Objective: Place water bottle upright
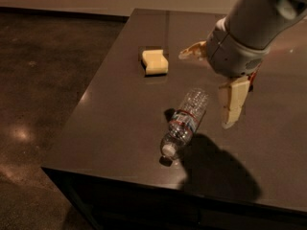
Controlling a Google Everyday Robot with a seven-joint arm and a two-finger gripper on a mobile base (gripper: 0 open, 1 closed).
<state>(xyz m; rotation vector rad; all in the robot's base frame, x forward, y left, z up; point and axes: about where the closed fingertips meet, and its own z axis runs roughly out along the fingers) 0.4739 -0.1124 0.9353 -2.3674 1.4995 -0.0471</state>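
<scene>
The water bottle (184, 121) lies on its side on the dark table (120, 109). Its white cap (168, 150) points toward the front edge and its base points toward the back. My gripper (205, 90) hangs open and empty just above and to the right of the bottle's base end. One tan finger (192, 51) reaches left and the other finger (232, 102) points down to the right of the bottle. Neither finger touches the bottle.
A yellow sponge (155, 61) lies on the table behind and to the left of the bottle. A red can is almost hidden behind my wrist, with only a sliver (253, 76) showing. The table's front edge (144, 178) is close to the cap. Dark floor (43, 80) lies on the left.
</scene>
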